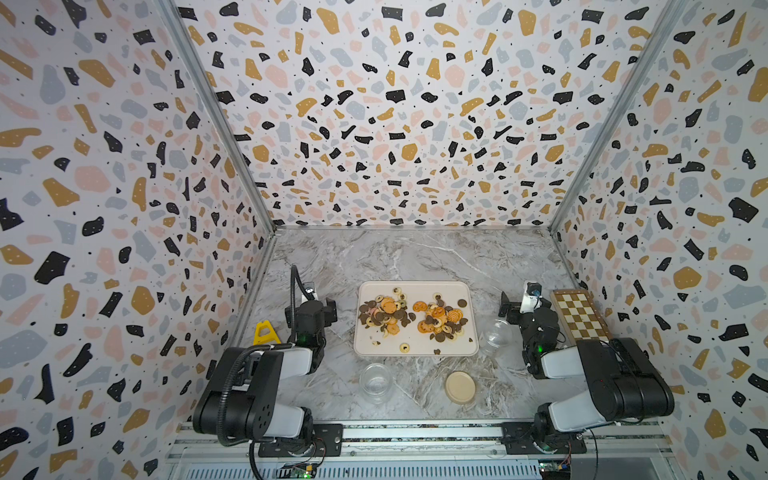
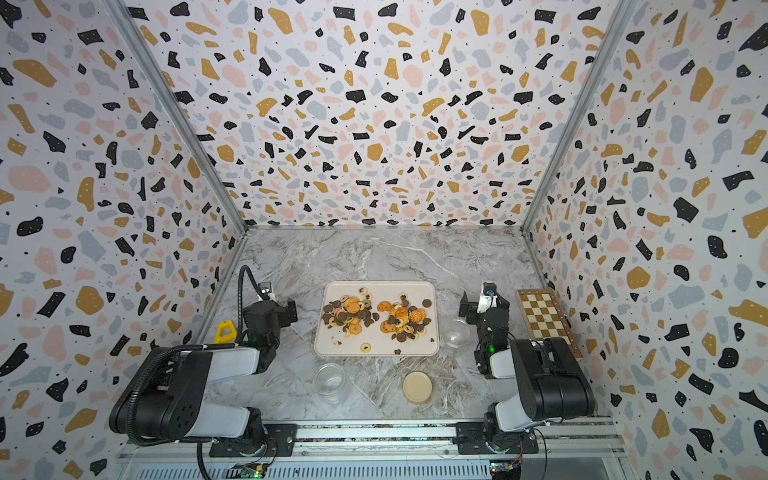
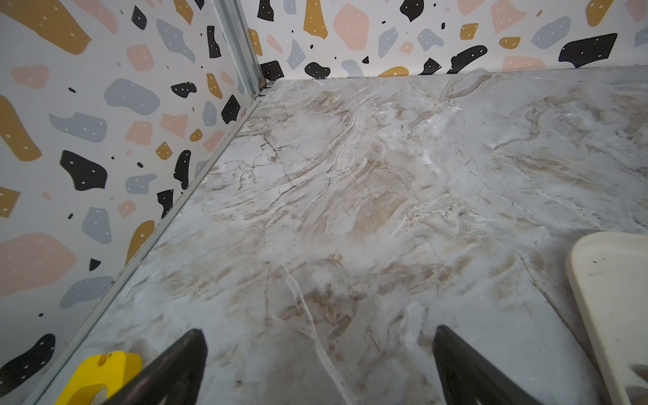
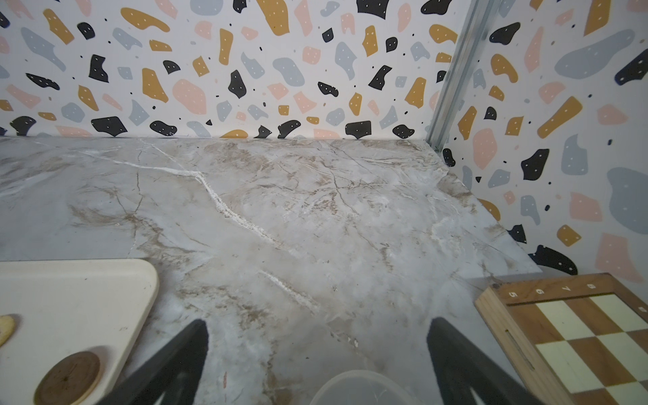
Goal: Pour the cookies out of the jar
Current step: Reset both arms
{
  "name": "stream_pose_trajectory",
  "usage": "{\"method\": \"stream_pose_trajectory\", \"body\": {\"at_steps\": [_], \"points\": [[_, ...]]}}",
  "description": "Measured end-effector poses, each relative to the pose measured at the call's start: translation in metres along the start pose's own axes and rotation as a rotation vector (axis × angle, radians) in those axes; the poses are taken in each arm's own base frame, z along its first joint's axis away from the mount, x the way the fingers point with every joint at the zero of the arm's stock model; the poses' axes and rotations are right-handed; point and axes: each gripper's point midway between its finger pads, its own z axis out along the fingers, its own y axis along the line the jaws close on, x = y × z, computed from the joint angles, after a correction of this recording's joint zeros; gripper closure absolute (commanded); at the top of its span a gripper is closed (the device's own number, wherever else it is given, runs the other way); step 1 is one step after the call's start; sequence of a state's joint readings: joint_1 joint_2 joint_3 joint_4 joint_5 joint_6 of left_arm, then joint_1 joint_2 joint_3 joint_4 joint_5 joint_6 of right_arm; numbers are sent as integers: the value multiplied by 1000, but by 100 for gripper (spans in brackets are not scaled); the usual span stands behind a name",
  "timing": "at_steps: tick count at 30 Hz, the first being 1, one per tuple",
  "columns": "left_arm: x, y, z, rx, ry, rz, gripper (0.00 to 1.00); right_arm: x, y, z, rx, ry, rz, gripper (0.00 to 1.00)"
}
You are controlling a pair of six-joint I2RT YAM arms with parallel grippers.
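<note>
so cookies (image 1: 389, 307) on tray (image 1: 365, 347) in two heaps, mid counter (image 1: 415, 253), clear jar (image 1: 376, 380) upright, empty, just in front of tray, lid (image 1: 460, 386) beside it, 2nd jar (image 1: 496, 336) at tray's right edge, l hand (image 3: 319, 335) wide, holding nothing, r hand (image 4: 317, 326) wide, holding nothing

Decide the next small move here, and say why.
Probably just rest: the cookies lie on the tray, the front jar and side jar look empty, and the left hand and right hand are open, holding nothing.
</note>
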State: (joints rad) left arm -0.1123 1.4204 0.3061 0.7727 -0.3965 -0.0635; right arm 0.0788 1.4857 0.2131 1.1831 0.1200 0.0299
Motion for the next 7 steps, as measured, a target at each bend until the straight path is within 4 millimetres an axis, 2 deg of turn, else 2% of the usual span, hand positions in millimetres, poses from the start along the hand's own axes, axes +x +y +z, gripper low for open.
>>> {"method": "stream_pose_trajectory", "body": {"at_steps": [7], "points": [[0, 0, 0, 0, 0, 0, 1, 2, 0, 1, -1, 8, -5, 1]]}}
